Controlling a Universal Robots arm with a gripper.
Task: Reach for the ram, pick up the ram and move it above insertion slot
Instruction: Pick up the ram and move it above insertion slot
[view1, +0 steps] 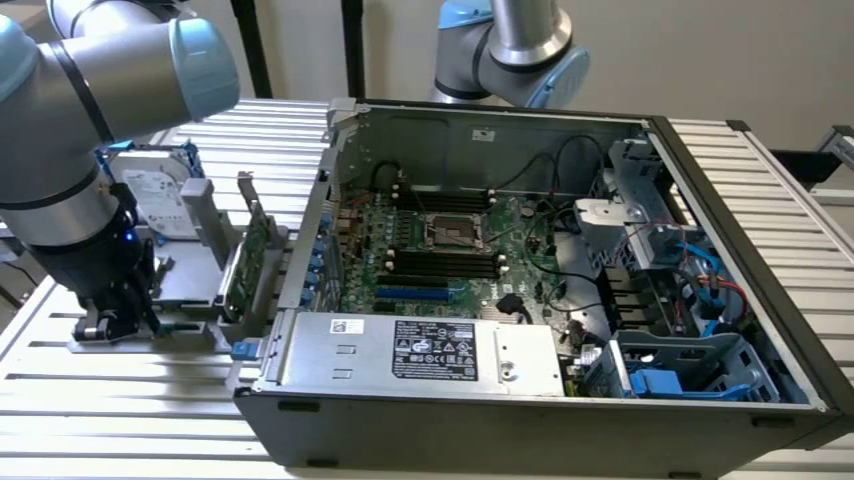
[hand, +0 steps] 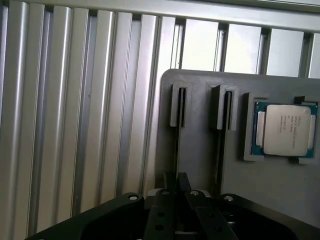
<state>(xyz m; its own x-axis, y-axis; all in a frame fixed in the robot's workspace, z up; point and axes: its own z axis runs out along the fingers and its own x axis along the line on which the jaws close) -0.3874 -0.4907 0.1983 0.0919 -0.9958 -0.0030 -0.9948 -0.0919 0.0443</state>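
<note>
One open case (view1: 534, 400) takes up most of the counter (view1: 120, 400). On the exterior view's clock my arm (view1: 60, 160) stands at nine o'clock from it, hanging low over the grey holder (view1: 187, 270) that lies just beside the case's wall. A green card (view1: 254, 255) stands upright in the holder at two o'clock from my jaws, between me and the case. Farther toward three o'clock, the board's black memory slots (view1: 447, 263) lie inside the case, well apart from me.

The wrist view shows a CPU (hand: 286, 130) seated in its pocket on the holder, with two narrow grooves (hand: 223, 135) beside it. My jaws sit over the groove farther from the CPU. The ram (hand: 176, 145), as I judge it, is the thin dark strip on edge in that groove; I see a little green on it. Its long axis follows the groove, straight out ahead of my jaws and parallel to the counter's ribs (hand: 65, 125). Its near end runs in under them. Whether the jaws pinch it or merely straddle it, I cannot tell.
</note>
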